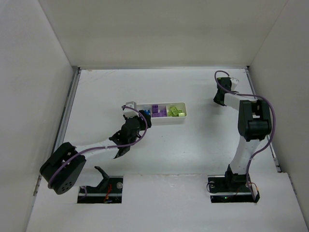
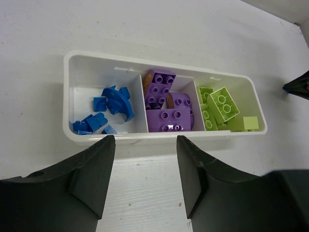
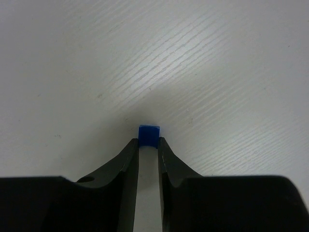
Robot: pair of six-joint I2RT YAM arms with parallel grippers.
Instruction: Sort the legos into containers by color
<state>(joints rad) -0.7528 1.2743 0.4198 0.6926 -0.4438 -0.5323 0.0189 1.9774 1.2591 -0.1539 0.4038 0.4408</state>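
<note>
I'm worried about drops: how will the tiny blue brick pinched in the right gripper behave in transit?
The blue brick is probably rigid and light, being small moulded plastic. The right gripper pinches it only at the tips, so it may twist or slip out. Its flat faces suggest it won't roll if dropped.

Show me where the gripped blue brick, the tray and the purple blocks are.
blue brick (image 3: 148,135): right wrist view, its visible face.
tray (image 2: 145,139): left wrist view, near rim.
purple blocks (image 2: 170,118): left wrist view, studded top of the nearest block.
</note>
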